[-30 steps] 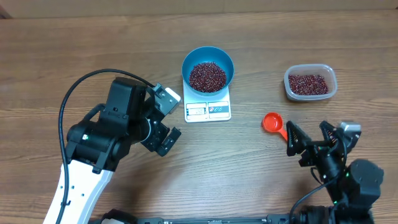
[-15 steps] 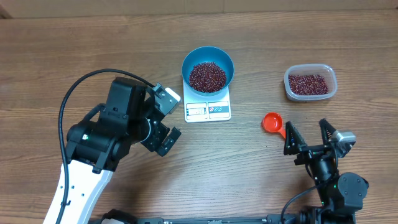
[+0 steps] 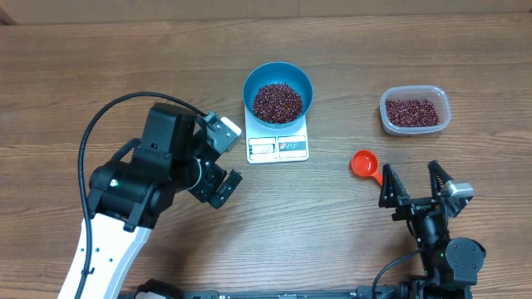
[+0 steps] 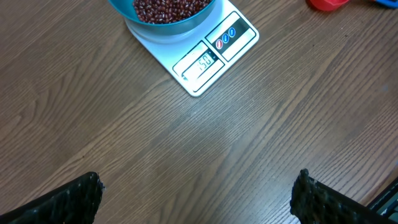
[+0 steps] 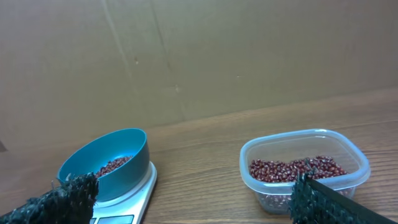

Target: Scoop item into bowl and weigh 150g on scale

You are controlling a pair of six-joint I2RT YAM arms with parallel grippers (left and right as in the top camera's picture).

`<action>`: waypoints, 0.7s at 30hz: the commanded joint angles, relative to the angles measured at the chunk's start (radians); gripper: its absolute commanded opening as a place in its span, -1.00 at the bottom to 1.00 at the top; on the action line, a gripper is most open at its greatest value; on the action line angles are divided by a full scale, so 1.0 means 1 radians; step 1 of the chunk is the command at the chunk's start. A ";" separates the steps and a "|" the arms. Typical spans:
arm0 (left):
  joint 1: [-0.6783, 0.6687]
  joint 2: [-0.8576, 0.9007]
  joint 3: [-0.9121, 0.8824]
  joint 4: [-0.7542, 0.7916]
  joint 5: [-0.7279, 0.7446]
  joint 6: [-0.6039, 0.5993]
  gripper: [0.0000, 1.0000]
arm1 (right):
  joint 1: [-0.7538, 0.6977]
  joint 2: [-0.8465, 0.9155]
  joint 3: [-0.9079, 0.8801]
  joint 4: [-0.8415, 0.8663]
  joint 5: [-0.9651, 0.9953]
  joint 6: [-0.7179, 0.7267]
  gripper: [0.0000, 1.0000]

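The blue bowl point(image 3: 302, 80) stands on the white scale point(image 3: 279, 149) and holds a heap of red-brown beans point(image 3: 277, 101). More beans point(image 3: 412, 113) lie in a clear plastic tub point(image 3: 385, 115) at the right. In the left wrist view the bowl point(image 4: 144, 27) and the scale point(image 4: 206, 59) sit at the top, and the scale's display is lit. My left gripper point(image 3: 228, 162) hangs open to the left of the scale, holding nothing. My right gripper point(image 3: 410, 178) stands open near the front edge, below the tub. It faces the bowl point(image 5: 109, 163) and the tub point(image 5: 306, 186).
A red measuring scoop point(image 3: 364, 164) lies on the wooden table between the scale and the right gripper, its cup just left of the gripper's left fingertip. A black cable point(image 3: 100, 124) loops over the left arm. A cardboard wall point(image 5: 199, 56) stands behind the table.
The right arm has turned a little and straightened, its gripper staying open near the scoop. The left arm, bowl and scale have not moved.
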 commanded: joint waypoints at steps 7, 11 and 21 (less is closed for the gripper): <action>0.004 -0.001 0.020 0.001 -0.006 0.019 0.99 | 0.006 -0.012 -0.047 0.045 0.019 -0.001 1.00; 0.004 -0.001 0.020 0.001 -0.006 0.019 0.99 | 0.006 -0.012 -0.065 0.028 0.019 -0.001 1.00; 0.004 -0.001 0.020 0.001 -0.006 0.019 0.99 | 0.010 -0.012 -0.065 0.024 0.038 -0.002 1.00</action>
